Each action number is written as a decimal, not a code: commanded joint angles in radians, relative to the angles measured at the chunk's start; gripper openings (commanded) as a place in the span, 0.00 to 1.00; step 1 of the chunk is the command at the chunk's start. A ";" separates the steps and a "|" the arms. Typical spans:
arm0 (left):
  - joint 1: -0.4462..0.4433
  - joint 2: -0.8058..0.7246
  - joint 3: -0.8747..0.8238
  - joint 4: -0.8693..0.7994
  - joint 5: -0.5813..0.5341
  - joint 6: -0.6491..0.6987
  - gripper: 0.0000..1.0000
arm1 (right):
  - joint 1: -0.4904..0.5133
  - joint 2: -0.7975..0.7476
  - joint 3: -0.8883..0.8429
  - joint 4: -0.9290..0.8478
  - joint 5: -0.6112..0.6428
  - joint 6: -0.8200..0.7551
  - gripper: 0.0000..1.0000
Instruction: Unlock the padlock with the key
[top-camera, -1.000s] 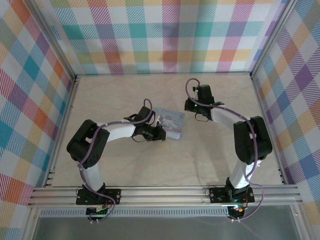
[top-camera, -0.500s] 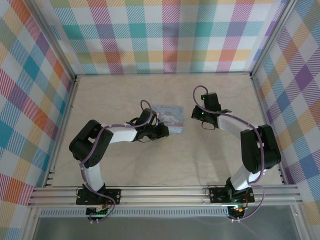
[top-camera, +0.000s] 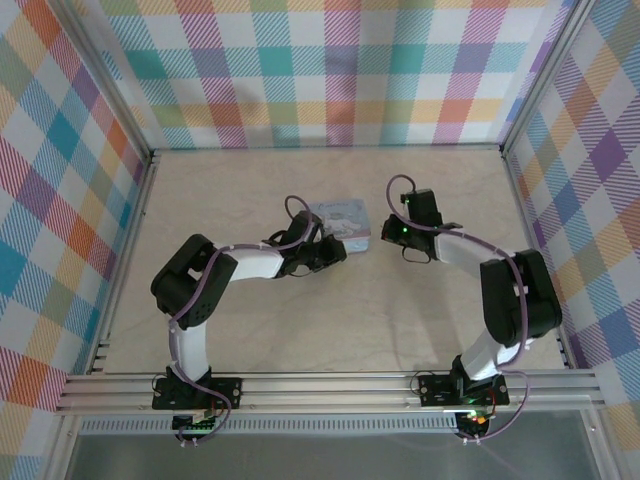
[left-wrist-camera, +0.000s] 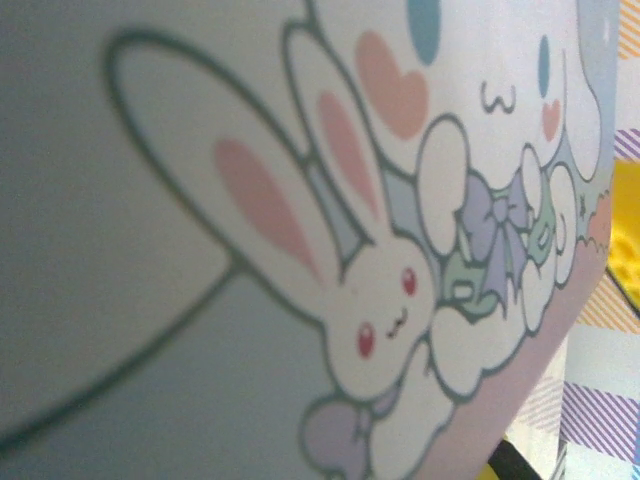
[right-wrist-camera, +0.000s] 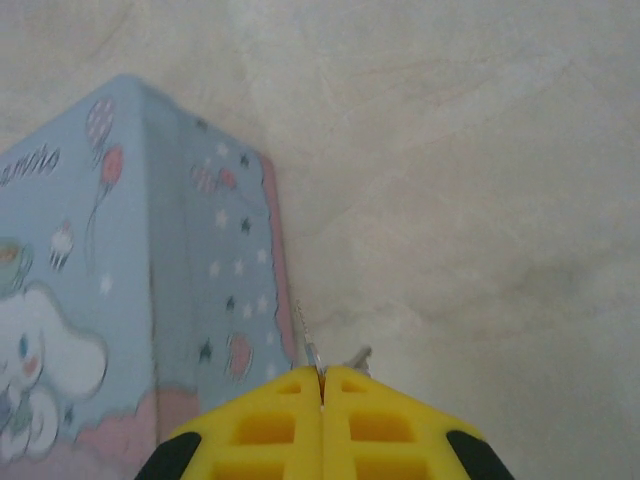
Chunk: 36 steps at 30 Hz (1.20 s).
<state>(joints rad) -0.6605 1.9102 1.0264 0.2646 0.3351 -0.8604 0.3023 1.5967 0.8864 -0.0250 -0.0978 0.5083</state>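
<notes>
The light-blue cartoon tin (top-camera: 343, 217) lies mid-table; its bunny-printed lid (left-wrist-camera: 300, 200) sits very close to the left wrist camera. My left gripper (top-camera: 329, 250) is pressed against the tin's near-left edge, and I cannot make out how its jaws stand. My right gripper (right-wrist-camera: 322, 376) is shut on the key (right-wrist-camera: 307, 339), whose thin silver blade pokes out toward the tin's starred side wall (right-wrist-camera: 215, 270), a short gap away. A second bit of metal (right-wrist-camera: 358, 355) shows beside the blade. In the top view the right gripper (top-camera: 386, 234) is just right of the tin. The padlock is hidden.
The marbled table (top-camera: 250, 190) is walled by checked panels (top-camera: 330, 70) at the back and both sides. Bare tabletop (right-wrist-camera: 480, 200) lies to the right of the tin. An aluminium rail (top-camera: 330, 385) runs along the near edge.
The left gripper and the tin have shifted right and toward the back wall. The right gripper swung right and toward the near edge a little at first, then stayed put.
</notes>
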 joint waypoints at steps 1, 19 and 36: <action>-0.003 0.012 0.030 0.029 0.062 -0.001 0.08 | 0.005 -0.126 -0.082 0.036 -0.065 -0.007 0.00; 0.045 0.003 0.014 0.044 0.153 0.006 0.08 | -0.011 -0.663 -0.268 0.068 -0.388 0.047 0.00; 0.071 -0.035 0.003 0.075 0.209 -0.003 0.09 | -0.023 -0.763 -0.591 0.628 -0.433 0.511 0.00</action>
<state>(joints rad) -0.5983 1.9125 1.0313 0.2958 0.5007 -0.8528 0.2863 0.8246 0.3424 0.3870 -0.5373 0.8871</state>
